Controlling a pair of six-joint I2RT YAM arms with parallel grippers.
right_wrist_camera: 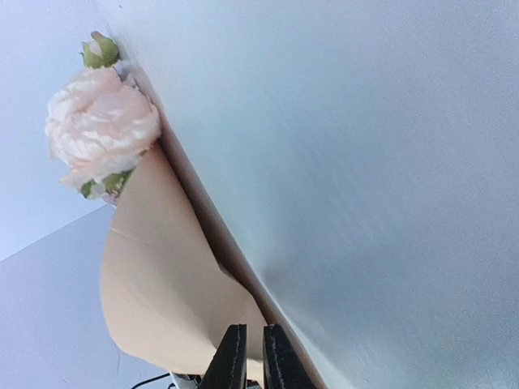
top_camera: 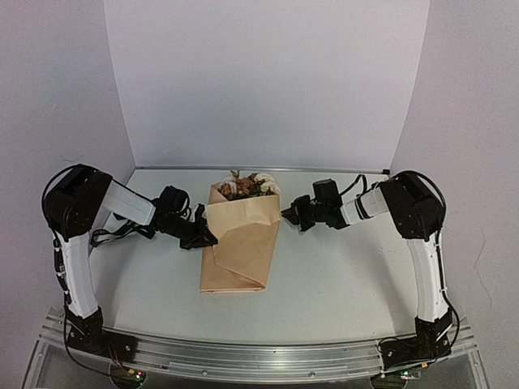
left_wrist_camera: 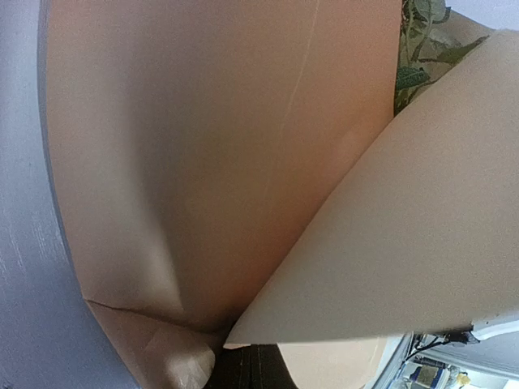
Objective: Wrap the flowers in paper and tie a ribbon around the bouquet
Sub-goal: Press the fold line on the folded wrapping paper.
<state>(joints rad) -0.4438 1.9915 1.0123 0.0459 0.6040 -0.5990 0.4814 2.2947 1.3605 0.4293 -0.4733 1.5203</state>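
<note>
The paper [top_camera: 242,243] is matt, smooth tan kraft with soft creases, the flowers [top_camera: 247,185] have cloth-like petals, the surface [top_camera: 340,279] is matt pale grey, and the near rail [top_camera: 268,357] is brushed metal.

A pale grey-white tabletop [top_camera: 349,284] is carrying 1 thing near its middle: the bouquet [top_camera: 241,251]. It is lying flat, its narrow end pointing toward the near edge and its wide end toward the back wall. The paper [top_camera: 243,223] is resting on the surface in tan overlapping folds. The flowers [top_camera: 246,185] are spilling from the wide end, with cream and pink blooms lying low over the tabletop. An aluminium rail [top_camera: 268,356] is running along the near edge.
</note>
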